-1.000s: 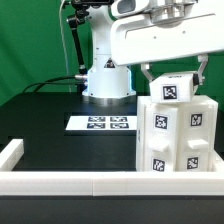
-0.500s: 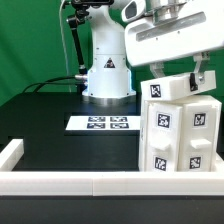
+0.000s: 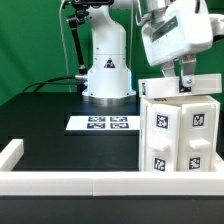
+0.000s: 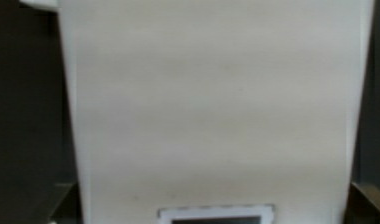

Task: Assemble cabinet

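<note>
Gripping the cabinet (image 3: 180,130) by its top piece (image 3: 165,90), jaws set wide, tilted.

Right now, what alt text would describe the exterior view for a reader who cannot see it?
A white robot arm leans over a white tagged cabinet at the exterior view's right, its fingers clasping the cabinet's top. On the black table lie the marker board and a white front rail; the backdrop is green.

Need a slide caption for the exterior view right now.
Tilted pincer at the top of the tagged white cabinet; marker board lies on the black table nearby.
</note>
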`<state>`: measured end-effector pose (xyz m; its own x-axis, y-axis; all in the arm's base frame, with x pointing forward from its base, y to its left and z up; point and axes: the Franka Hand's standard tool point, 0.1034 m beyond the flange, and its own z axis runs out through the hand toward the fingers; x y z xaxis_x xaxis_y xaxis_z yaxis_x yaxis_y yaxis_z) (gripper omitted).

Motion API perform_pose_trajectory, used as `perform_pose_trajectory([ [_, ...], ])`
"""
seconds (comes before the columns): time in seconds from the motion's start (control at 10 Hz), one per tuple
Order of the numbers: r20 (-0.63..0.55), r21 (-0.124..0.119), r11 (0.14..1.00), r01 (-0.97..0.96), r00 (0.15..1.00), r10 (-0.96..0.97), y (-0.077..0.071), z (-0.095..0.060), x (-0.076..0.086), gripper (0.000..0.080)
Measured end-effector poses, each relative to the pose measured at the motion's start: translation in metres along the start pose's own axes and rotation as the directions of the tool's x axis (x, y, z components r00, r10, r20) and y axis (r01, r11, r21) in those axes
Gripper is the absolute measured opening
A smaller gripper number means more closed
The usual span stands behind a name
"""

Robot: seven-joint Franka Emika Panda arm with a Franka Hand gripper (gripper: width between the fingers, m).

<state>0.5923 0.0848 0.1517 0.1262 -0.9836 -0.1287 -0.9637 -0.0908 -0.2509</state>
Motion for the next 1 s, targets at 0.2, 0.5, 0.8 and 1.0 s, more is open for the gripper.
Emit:
perform_pose_trajectory([
  [0.2,0.015,0.003,0.986,-0.165,0.986,0.165,0.0001,0.0000,0.0010,0.0554],
  [0.5,0.031,-0.008,0.908,-0.420,0.907,0.420,0.0012,0.0008,0.0004,0.0554],
  [0.8,0.054,-0.055,0.879,-0.474,0.878,0.476,0.0012,-0.0003,0.0027,0.0554],
  [1.0,0.058,-0.056,0.870,-0.490,0.868,0.492,0.0007,0.0006,0.0011,0.0663],
])
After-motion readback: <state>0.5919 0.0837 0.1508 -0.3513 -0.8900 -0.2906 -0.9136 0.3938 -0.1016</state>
